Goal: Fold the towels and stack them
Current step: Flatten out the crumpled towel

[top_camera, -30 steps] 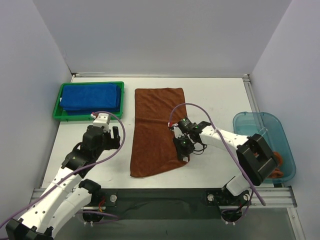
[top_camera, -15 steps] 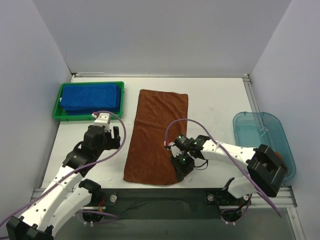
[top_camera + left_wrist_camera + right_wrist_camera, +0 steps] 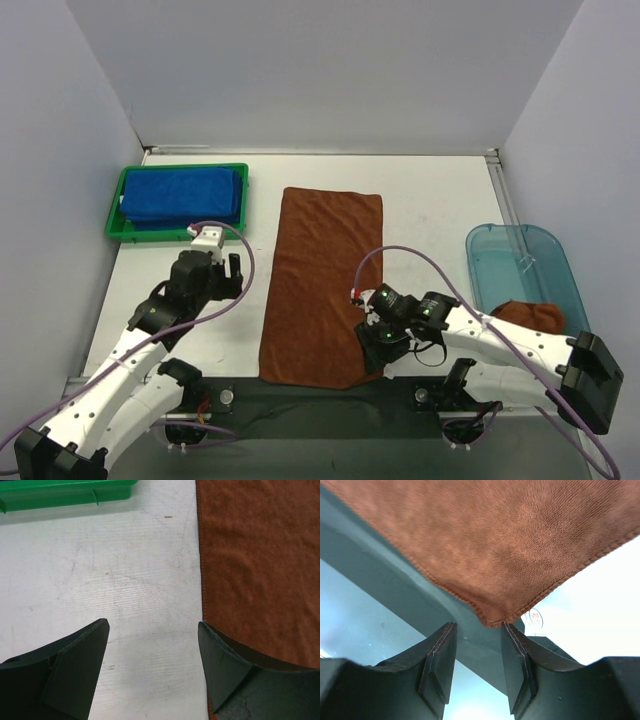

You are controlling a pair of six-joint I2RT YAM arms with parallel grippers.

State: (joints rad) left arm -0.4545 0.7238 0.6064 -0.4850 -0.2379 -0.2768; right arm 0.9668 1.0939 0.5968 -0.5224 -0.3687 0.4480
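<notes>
Top view: the rust-brown rectangular terry towel [image 3: 322,285] lies spread flat on the white surface [image 3: 430,200], its near corner past the front edge. Folded royal blue terry towels [image 3: 180,193] fill the green plastic tray [image 3: 113,215].

Left wrist view: the left gripper [image 3: 152,625] gapes wide, above bare table beside the brown towel's edge.

Right wrist view: the right gripper [image 3: 476,625] stands parted and released, with the towel's corner at its fingertips.

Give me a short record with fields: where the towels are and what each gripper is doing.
brown towel: spread flat, centre, near edge at the front rim of the table
blue towels: folded in the green tray, far left
left gripper: open, above bare table beside the brown towel
right gripper: open, at the brown towel's near right corner, not pinching it
</notes>
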